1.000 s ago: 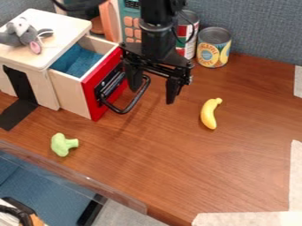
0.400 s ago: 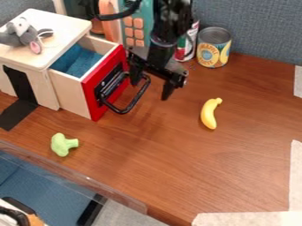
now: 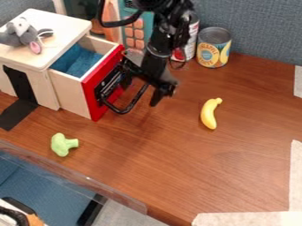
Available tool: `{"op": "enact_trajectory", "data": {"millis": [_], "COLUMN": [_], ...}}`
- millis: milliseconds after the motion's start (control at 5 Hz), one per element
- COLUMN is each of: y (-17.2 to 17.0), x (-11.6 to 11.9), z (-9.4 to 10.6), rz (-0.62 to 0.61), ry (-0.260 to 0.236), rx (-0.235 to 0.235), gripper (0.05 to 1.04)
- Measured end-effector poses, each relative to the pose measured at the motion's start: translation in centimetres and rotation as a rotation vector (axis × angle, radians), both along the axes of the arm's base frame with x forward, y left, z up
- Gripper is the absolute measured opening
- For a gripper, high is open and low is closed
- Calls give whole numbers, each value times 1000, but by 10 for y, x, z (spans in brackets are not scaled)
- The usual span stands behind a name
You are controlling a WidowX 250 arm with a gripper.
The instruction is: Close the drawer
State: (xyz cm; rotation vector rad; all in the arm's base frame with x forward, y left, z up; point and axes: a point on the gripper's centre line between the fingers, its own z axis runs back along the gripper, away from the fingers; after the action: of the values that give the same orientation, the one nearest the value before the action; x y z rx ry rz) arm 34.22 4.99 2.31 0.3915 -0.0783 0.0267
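Black fingers [image 3: 156, 98] are held apart, with nothing clamped between them; one is set close against the red front [image 3: 89, 99] of the drawer [image 3: 66, 92], the other is hung further out to the right. The handle [image 3: 135, 99], a dark curved bar, is overlapped by them at its upper end, and whether it is touched cannot be told.

From the fingers, the drawer is found directly to the left, its bulk a little lower in the view. It is pulled well out of the cabinet [image 3: 45, 87], its blue inside exposed. Its line of travel is run from upper left to lower right, with the front pointed rightward; the front's own long edge is slanted across that line, from lower left up to upper right. The closing push would therefore best be directed leftward and slightly up in the view, squarely into the front. If force were put only near the upper end, the drawer might be twisted and jammed, or the handle snagged by a finger.

Further out, the banana [image 3: 210, 114] is laid on the counter [image 3: 177, 159] to the right, two cans are stood behind, and the broccoli [image 3: 63, 145] is placed below the drawer. On the cabinet top the mouse [image 3: 24, 36] is rested.
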Motion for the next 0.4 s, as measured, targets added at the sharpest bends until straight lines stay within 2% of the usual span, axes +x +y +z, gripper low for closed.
{"op": "enact_trajectory", "data": {"millis": [400], "y": [1], "x": [-6], "z": [1], "rz": [-34], "ry": [24], "rx": [88], "gripper": [359]}}
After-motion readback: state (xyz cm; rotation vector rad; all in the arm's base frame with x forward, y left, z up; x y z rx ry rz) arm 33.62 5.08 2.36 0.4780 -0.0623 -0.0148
